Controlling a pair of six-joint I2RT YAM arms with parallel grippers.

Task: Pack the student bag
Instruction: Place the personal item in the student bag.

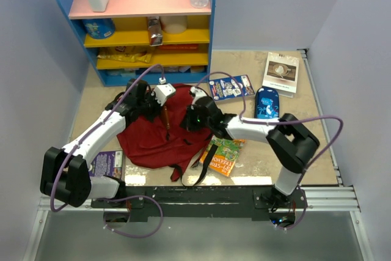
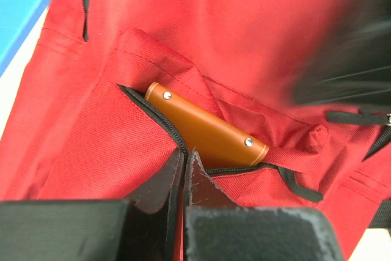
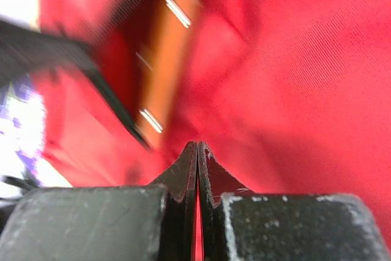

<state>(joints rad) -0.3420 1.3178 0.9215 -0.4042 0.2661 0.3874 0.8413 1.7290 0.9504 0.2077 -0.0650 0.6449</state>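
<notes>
Shelf (image 1: 140,35) stands just behind the bag (image 1: 153,142). Bag lies flat mid-table, straps toward the arm bases.

- **Books:** green book (image 1: 223,154) touches bag's R edge, w/ a black strap (image 1: 204,166) crossing its corner. Purple book (image 1: 107,164) sits just L of bag, partly under your L arm. Blue booklet (image 1: 232,86) is near bag's far-R corner. Beige book (image 1: 281,73) is well apart to the R.
- **Pencil case:** the case (image 1: 267,103) is R of bag, not touching.
- **L gripper:** your L gripper (image 2: 185,158) is on the bag, jaws closed on a fold of red fabric at the zip (image 2: 156,117).
- **R gripper:** your R gripper (image 3: 197,148) is also on the bag, jaws pressed together and empty. That cam is blurred.
- **Leather tab:** tan tab (image 2: 204,125) pokes from the zip opening, just beyond the L tips.
</notes>
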